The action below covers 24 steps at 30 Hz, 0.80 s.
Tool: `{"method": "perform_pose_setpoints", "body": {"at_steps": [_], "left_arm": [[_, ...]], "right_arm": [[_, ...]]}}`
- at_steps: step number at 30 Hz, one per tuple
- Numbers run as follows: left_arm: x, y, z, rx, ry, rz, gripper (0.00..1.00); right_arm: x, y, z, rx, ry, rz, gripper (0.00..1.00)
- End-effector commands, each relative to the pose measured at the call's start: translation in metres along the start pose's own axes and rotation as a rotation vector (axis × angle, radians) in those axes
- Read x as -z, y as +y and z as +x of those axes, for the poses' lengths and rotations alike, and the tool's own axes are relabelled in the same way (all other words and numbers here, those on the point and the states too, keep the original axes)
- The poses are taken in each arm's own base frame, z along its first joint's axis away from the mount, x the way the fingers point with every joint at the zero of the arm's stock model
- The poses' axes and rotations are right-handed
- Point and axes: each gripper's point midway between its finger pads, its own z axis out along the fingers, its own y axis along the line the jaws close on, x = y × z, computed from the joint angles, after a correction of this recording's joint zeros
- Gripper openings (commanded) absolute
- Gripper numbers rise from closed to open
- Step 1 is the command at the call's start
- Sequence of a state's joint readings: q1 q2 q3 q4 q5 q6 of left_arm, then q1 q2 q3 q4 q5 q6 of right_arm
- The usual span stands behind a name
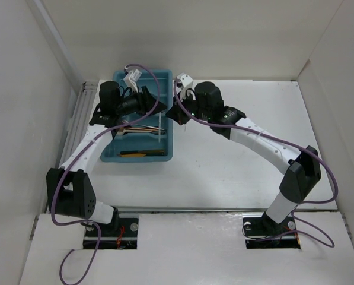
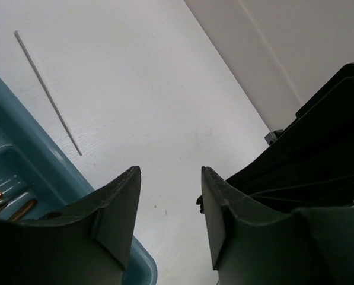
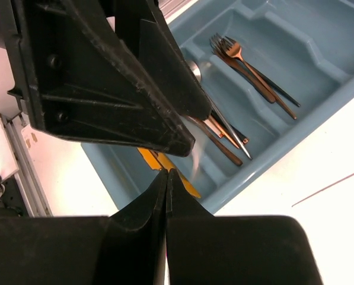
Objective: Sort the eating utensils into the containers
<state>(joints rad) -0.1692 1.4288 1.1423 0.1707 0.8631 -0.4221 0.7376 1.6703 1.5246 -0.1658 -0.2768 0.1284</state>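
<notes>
The teal cutlery tray lies left of centre. Its slots hold copper and black forks, dark-handled utensils and a gold piece. A thin silver chopstick stands out pale over the tray's right side, and it shows as a blurred silver streak in the right wrist view. Another silver chopstick lies on the white table beside the tray. My left gripper is open and empty over the tray's right rim. My right gripper is shut just right of the tray, with nothing visible between its fingers.
White walls enclose the table on three sides. A metal rail runs along the tray's left. The left gripper's body hangs close in front of the right gripper. The right arm's black housing is near the left gripper.
</notes>
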Motion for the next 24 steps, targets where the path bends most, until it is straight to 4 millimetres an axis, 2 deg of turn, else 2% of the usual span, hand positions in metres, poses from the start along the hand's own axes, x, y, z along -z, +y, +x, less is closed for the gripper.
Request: {"method": "perform_pose_setpoints", "body": {"at_steps": [1, 5, 6, 7, 10, 11, 12, 13, 14, 15, 16, 19, 20, 22, 23, 24], "left_arm": [[0.0, -0.018, -0.014, -0.022, -0.041, 0.071, 0.41], [-0.003, -0.01, -0.01, 0.002, -0.039, 0.051, 0.2], [-0.004, -0.001, -0.004, 0.03, -0.013, 0.013, 0.06], [-0.006, 0.012, -0.003, -0.01, -0.011, -0.039, 0.0], [-0.006, 0.034, 0.007, -0.048, 0.043, -0.125, 0.0], [-0.006, 0.045, 0.011, -0.117, 0.073, -0.15, 0.07], [-0.011, 0.061, 0.023, -0.139, 0.132, -0.165, 0.18], [-0.009, 0.062, 0.034, -0.155, 0.223, -0.173, 0.29], [-0.008, 0.069, 0.042, -0.193, 0.278, -0.174, 0.46], [-0.009, 0.075, 0.05, -0.294, 0.337, -0.163, 0.5], [-0.009, 0.079, 0.065, -0.295, 0.396, -0.155, 0.52], [-0.01, 0.086, 0.074, -0.421, 0.427, -0.12, 0.61], [-0.016, 0.081, 0.082, -0.471, 0.434, -0.1, 0.63], [-0.021, 0.081, 0.087, -0.537, 0.45, -0.099, 0.65], [-0.027, 0.081, 0.096, -0.559, 0.468, -0.09, 0.65], [-0.032, 0.087, 0.096, -0.577, 0.467, -0.112, 0.65]], "right_arm": [[0.001, 0.015, -0.025, 0.027, -0.086, -0.046, 0.0], [-0.005, 0.012, -0.02, 0.024, -0.077, -0.045, 0.0], [-0.005, 0.012, -0.02, 0.024, -0.077, -0.045, 0.0], [-0.006, 0.009, -0.015, 0.021, -0.069, -0.033, 0.0], [-0.007, 0.008, -0.009, 0.018, -0.057, -0.031, 0.0], [-0.004, 0.004, -0.01, 0.015, -0.059, -0.023, 0.0], [-0.004, -0.002, -0.004, 0.009, -0.048, -0.012, 0.0], [0.0, 0.0, -0.006, 0.002, -0.054, -0.013, 0.01], [0.004, -0.003, -0.01, -0.009, -0.065, -0.005, 0.01], [0.007, -0.008, -0.005, -0.015, -0.055, 0.006, 0.02], [0.016, -0.004, -0.015, -0.008, -0.081, 0.002, 0.05], [0.03, -0.012, -0.024, -0.007, -0.11, 0.038, 0.08], [0.04, -0.014, -0.034, -0.012, -0.137, 0.047, 0.08], [0.049, -0.018, -0.033, -0.016, -0.137, 0.061, 0.1], [0.057, -0.021, -0.041, -0.013, -0.159, 0.069, 0.1], [0.065, -0.024, -0.042, -0.016, -0.162, 0.082, 0.1]]}}
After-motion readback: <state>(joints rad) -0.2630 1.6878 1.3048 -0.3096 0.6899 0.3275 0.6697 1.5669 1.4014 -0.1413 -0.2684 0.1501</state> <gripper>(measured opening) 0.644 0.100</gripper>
